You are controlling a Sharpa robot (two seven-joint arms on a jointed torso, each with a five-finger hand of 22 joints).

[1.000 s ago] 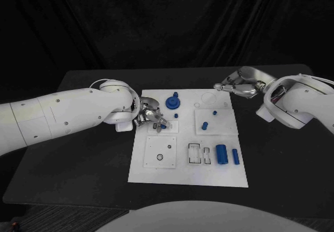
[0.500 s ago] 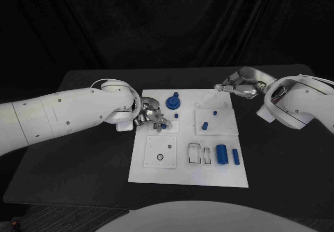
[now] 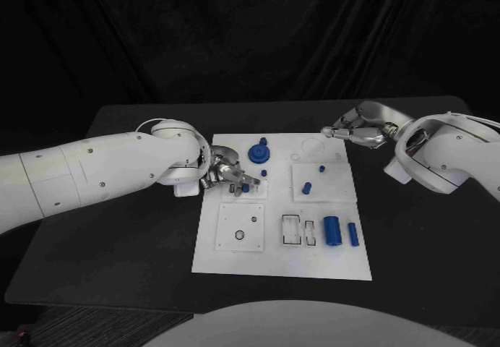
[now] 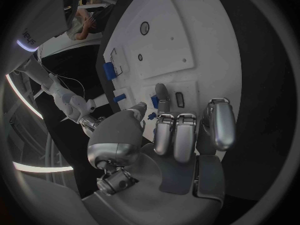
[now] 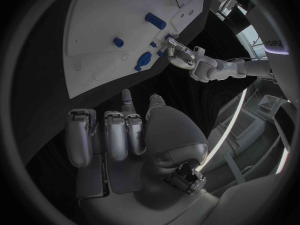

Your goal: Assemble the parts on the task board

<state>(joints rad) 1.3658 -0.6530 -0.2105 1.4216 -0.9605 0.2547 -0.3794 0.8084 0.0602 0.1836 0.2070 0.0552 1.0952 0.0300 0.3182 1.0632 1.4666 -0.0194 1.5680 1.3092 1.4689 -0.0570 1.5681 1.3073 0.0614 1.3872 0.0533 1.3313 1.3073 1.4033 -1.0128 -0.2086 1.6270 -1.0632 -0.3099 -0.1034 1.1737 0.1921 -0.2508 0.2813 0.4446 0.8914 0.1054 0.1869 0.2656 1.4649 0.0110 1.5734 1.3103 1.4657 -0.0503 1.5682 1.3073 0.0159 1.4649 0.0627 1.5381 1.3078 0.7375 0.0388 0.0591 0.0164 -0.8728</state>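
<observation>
The white task board (image 3: 281,256) lies mid-table. My left hand (image 3: 227,176) hovers over the small raised plate (image 3: 256,192) on the board's left side. Below the hand stands a small blue peg (image 3: 245,188), which the left wrist view shows beside the outstretched finger (image 4: 154,102). My right hand (image 3: 354,131) hangs just off the board's far right corner, fingers curled in around nothing (image 5: 119,135). A blue round part with a knob (image 3: 259,152) stands at the board's far edge. Two blue pegs (image 3: 321,170) (image 3: 308,189) stand in the right plate.
A large blue cylinder (image 3: 332,230) and a thinner one (image 3: 353,233) lie at the board's near right, beside two rectangular slots (image 3: 294,228). A square plate with a hole (image 3: 238,235) sits near left. Black table (image 3: 125,238) surrounds the board.
The left hand's fingers have shifted very slightly over the small plate. The right hand has stayed put.
</observation>
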